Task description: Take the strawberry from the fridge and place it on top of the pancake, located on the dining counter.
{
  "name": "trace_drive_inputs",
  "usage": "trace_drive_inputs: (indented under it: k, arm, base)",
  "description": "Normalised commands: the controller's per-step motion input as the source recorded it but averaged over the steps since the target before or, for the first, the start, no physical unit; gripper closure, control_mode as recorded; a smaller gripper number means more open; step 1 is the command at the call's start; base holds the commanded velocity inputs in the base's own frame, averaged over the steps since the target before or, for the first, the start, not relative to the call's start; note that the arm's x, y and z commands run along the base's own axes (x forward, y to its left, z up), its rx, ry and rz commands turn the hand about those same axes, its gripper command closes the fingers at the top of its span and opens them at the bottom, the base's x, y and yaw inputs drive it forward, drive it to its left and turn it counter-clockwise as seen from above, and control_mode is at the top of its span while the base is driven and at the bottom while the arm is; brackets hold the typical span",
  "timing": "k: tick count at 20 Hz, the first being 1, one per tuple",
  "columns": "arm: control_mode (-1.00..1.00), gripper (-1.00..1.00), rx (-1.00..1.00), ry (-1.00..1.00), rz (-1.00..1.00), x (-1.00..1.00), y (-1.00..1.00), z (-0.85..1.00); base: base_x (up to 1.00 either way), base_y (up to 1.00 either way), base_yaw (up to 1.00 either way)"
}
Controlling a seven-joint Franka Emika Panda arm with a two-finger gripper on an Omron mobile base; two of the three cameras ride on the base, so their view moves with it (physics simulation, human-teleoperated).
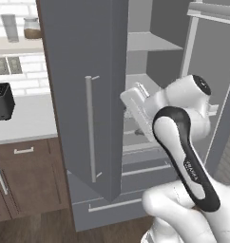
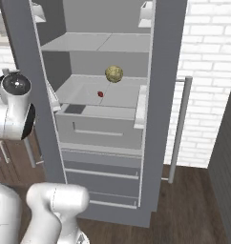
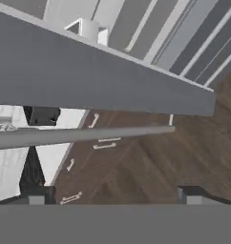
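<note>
White brick walls and brown wooden cabinets (image 1: pixel 26 175) frame the grey fridge (image 2: pixel 103 128), whose doors stand open. Seen from the hand camera, the gripper (image 3: pixel 112 196) has its finger tips spread wide with nothing between them; the bar handle (image 3: pixel 84 136) of the fridge's left door (image 3: pixel 103 78) crosses just ahead of them. Beyond the gripper, inside the fridge, the strawberry (image 2: pixel 100 94) lies on a pale shelf (image 2: pixel 117 97), with a yellowish-green lumpy ball (image 2: pixel 114 74) near it, farther back.
</note>
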Motion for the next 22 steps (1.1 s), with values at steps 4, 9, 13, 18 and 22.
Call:
trace_drive_inputs:
  k: [4,9,13,18,22]
  arm:
    - [-1.00,-1.00,0.76,0.16,0.15,0.02,-0.98,0.44]
    - [-1.00,-1.00,0.43,0.16,0.16,0.33,-0.76,-0.01]
    - [-1.00,-1.00,0.00,0.01,0.13,0.88,-0.15,-0.47]
    - [-1.00,-1.00,0.00,0.00,0.12,1.00,0.00,-0.25]
    - [-1.00,-1.00,0.01,0.00,0.04,0.83,0.01,-0.09]
  base:
    - [0.00,0.00,0.00]
    - [0.00,0.00,0.00]
    - [0.00,0.00,0.00]
    - [0.00,0.00,0.00]
    - [0.00,0.00,0.00]
